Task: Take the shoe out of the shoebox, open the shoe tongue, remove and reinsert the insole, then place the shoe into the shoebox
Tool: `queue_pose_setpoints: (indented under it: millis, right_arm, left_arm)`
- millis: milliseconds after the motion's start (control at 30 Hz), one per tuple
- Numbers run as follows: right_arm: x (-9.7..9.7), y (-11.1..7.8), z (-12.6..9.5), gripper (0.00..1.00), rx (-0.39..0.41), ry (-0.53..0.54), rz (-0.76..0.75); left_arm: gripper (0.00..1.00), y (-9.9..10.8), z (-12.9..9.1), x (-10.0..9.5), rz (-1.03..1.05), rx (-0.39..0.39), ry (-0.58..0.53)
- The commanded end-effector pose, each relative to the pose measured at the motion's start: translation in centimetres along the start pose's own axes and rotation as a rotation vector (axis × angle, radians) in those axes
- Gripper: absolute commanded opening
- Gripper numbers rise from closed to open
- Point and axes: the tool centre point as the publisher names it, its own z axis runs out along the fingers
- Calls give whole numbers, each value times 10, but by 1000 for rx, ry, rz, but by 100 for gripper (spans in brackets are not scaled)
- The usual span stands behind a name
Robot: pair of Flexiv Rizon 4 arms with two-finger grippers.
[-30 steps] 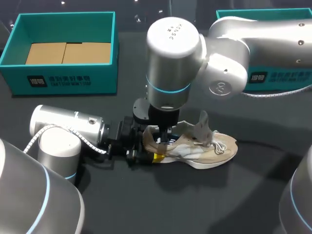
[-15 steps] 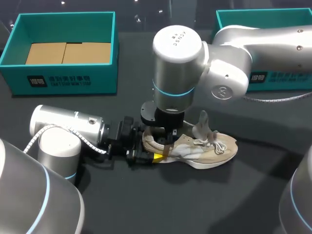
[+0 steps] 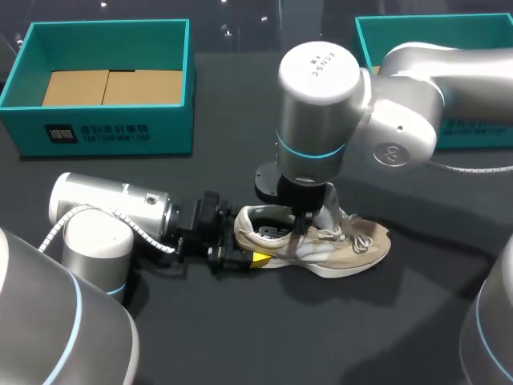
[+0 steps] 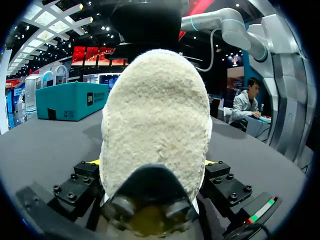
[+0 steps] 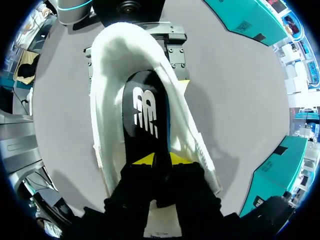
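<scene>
Over at the far left sat the left teal box (image 3: 120, 128), open-topped, with flat cardboard (image 3: 112, 87) lying in its bottom and no shoe in it. Nearer in, the left arm (image 3: 108, 210) lay low along the dark table (image 3: 321, 337), pointing right, and the left gripper (image 4: 151, 162) was clenched on the shoe (image 3: 345, 245) at the heel. In the left wrist view the fuzzy cream heel stood squarely between the fingers (image 4: 80, 182), pressed from both sides. The shoe itself rested on its sole in the middle of the table, well clear of both boxes, heel to the left, toe to the right, its laces (image 3: 357, 237) loose over the top. Down into its opening came the right gripper (image 5: 160, 160), hanging from the right arm (image 3: 321, 104), which reached in from the right and stood upright over the shoe. And the right wrist view showed its fingers: both yellow tips were slightly apart and opening at the black insole (image 5: 145, 112), at its end nearest the gripper, while the rest of the insole lay inside the shoe towards the heel. At the far right stood the right teal box (image 3: 481, 132), partly hidden behind that arm.
</scene>
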Motion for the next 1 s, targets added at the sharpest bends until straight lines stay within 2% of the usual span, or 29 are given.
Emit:
queue_pose_setpoints:
  millis: [33, 67, 300, 467, 733, 833, 933, 1000]
  right_arm:
    - [-3, -5, 2, 26, -8, 7, 0]
    - [-3, -5, 3, 29, -8, 12, 0]
    - [-5, -4, 13, 31, -9, 70, -8]
    - [-6, -1, 23, 37, -12, 107, -16]
    - [6, 0, 36, 35, -32, 180, -27]
    - [13, -4, 38, 31, -39, 209, -25]
    - [20, -8, 40, 13, -45, 239, -21]
    - [24, -10, 39, 5, -53, 261, -33]
  left_arm:
    - [0, 2, 1, 1, 0, 0, -1]
    - [0, 2, 1, 1, 0, 0, -1]
    - [0, 2, 1, 1, 0, 0, -1]
    - [0, 2, 1, 1, 0, 0, -1]
    - [0, 2, 1, 1, 0, 0, -1]
    - [0, 2, 1, 1, 0, 0, -1]
    - [0, 2, 1, 1, 0, 0, -1]
    - [0, 2, 1, 1, 0, 0, -1]
